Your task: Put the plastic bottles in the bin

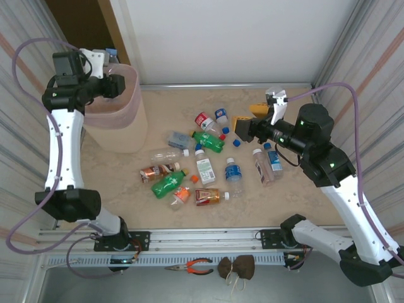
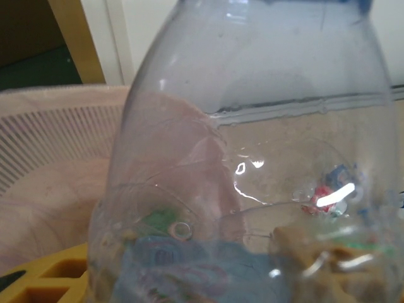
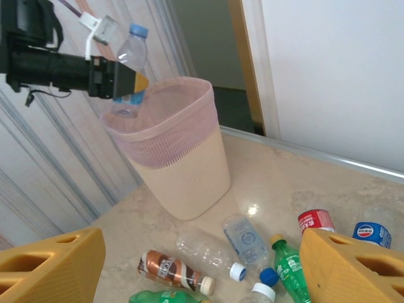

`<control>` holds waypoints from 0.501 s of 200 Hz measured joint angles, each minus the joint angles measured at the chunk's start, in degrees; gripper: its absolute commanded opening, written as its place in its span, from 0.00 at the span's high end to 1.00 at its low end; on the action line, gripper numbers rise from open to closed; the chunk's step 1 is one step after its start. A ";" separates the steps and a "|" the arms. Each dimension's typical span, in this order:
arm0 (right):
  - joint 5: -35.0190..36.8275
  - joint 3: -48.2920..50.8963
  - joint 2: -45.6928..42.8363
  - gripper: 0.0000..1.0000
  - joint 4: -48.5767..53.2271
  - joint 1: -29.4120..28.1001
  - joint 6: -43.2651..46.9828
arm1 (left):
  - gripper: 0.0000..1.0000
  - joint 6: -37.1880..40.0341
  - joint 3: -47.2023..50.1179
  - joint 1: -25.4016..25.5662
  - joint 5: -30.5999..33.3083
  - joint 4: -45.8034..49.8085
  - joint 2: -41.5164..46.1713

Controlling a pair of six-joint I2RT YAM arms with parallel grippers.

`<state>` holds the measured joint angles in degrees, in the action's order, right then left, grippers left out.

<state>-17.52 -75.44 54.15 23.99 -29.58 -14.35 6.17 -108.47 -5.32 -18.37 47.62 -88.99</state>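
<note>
1. Bottom edge of the top view: red-handled pliers and a brown cloth bundle, lying side by side.
2. Centre: plastic bottles scattered loose on the beige bench. They are clear, green and amber, mostly on their sides, and several touch.
3. Centre right: right gripper, released, its yellow fingers spread wide with nothing between them. It hangs over the far right edge of the bottle cluster.
4. Upper left: bin, beige, with a pink liner folded over the rim. It stands on the bench apart from the cluster.
5. Upper left, farthest: left gripper clenched on a clear bottle, upright with its blue cap on top, held at the bin's mouth near its rim.
</note>
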 measured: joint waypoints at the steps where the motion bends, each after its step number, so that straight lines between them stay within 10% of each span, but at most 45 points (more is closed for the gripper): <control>1: -0.02 0.00 0.00 0.21 0.02 0.00 0.00 | 0.43 0.00 -0.02 -0.07 -0.02 0.07 -0.22; 100: 0.55 1.33 -1.46 0.21 0.48 0.37 0.00 | 0.45 0.15 0.07 -1.86 -1.16 1.16 -12.20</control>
<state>-16.97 -74.11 52.69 24.47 -29.21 -14.35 6.33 -108.40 -7.18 -19.53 48.77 -101.19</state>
